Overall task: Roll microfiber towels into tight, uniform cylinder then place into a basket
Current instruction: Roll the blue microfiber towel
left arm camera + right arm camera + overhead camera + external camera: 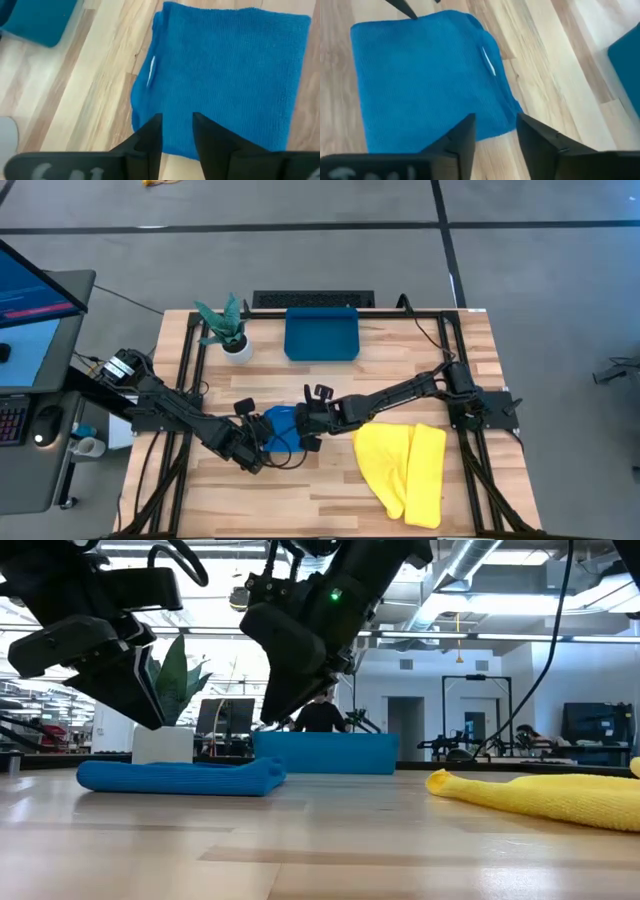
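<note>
below both raised grippers, the left gripper (pixel 177 131) and right gripper (pixel 496 131) with fingers parted and empty, the folded blue towel (pixel 281 429) lies flat, so uneven pinches at opposite edges could skew the roll, leaving a loose cylinder.

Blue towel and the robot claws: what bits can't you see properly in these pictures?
- Blue towel: in the high view both arms cover its left and right sides; left claw and right claw hang over it.
- Basket: the low view shows only its front wall, so the inside is hidden.
- Yellow towel: cut off by the low view's right edge.
- Person: low view, mostly hidden behind the right arm and basket.
</note>
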`<state>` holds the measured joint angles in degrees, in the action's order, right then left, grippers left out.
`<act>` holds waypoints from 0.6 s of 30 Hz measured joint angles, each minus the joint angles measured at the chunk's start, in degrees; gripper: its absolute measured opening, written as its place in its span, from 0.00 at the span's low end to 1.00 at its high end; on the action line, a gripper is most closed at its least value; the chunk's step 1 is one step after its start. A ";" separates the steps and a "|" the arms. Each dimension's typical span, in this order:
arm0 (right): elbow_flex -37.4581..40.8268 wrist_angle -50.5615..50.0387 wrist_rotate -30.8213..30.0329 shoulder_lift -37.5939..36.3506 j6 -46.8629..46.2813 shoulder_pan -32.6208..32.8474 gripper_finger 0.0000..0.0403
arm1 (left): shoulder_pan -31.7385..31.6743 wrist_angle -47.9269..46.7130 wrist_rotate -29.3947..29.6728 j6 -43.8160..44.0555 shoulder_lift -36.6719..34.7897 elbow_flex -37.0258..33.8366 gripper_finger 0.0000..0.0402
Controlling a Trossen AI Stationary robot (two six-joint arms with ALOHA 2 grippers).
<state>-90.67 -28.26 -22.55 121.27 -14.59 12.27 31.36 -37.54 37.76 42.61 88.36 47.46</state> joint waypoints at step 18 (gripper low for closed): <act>-0.02 -6.00 -1.54 -0.15 5.76 6.99 0.50 | 6.70 5.25 -1.49 -7.36 -0.02 0.00 0.28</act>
<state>-90.70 -34.26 -24.08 121.12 -8.83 19.26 38.06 -32.30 36.27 35.25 88.33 47.46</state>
